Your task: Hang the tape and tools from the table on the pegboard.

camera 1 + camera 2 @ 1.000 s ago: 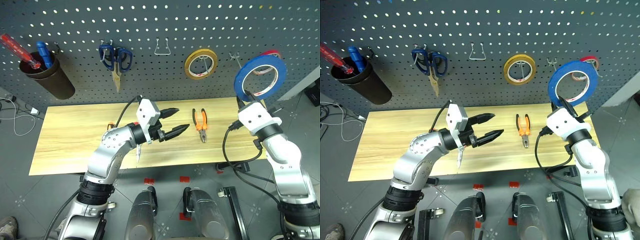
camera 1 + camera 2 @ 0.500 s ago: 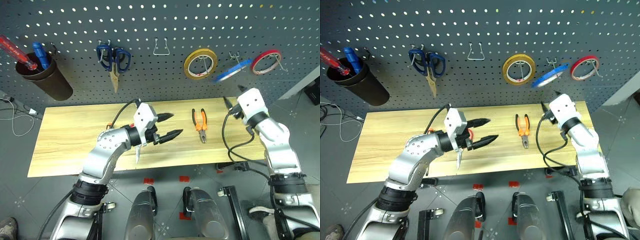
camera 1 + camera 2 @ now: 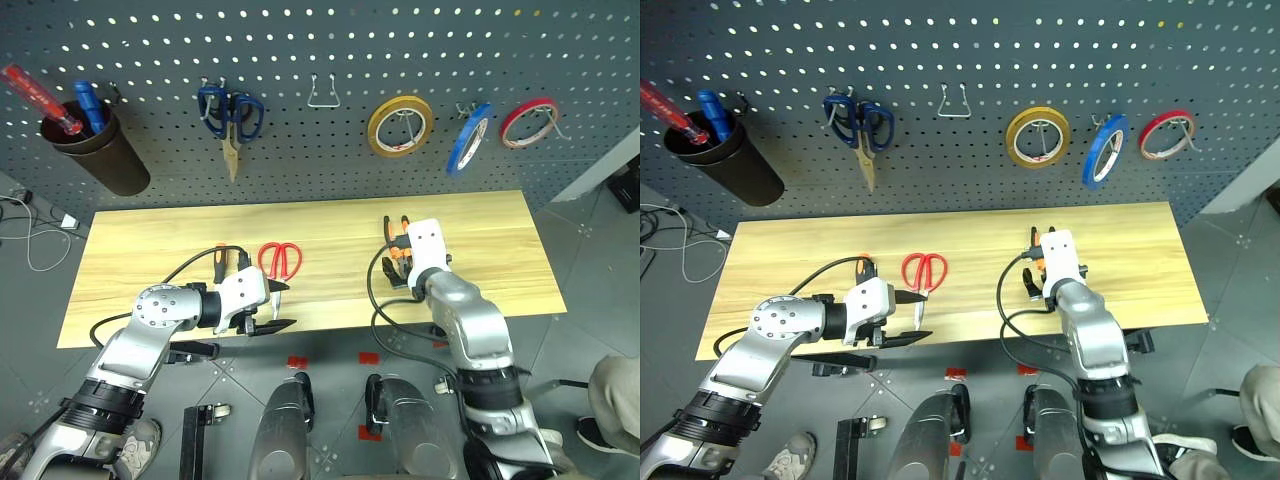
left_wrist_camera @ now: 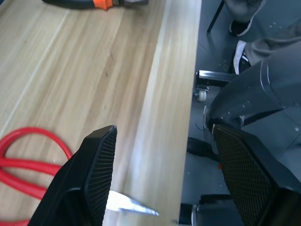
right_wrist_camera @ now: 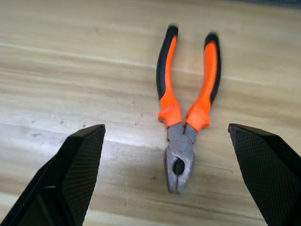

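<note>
Two grippers have come down toward the table [image 3: 500, 215] over the last second. Nearest to us, the left gripper [image 3: 271, 307] hangs at the front edge with jaws parted and empty, just beside the red scissors [image 3: 281, 258]. Further in, the right gripper [image 5: 164, 174] has let go of the blue tape and spread wide; it now points at the pliers [image 5: 188, 101], holding nothing. Beyond, on the pegboard [image 3: 330, 40], the blue tape [image 3: 468, 138] hangs from a hook between the yellow tape [image 3: 401, 127] and the red tape [image 3: 530, 122]. We judge the tape step done; the pliers look next.
</note>
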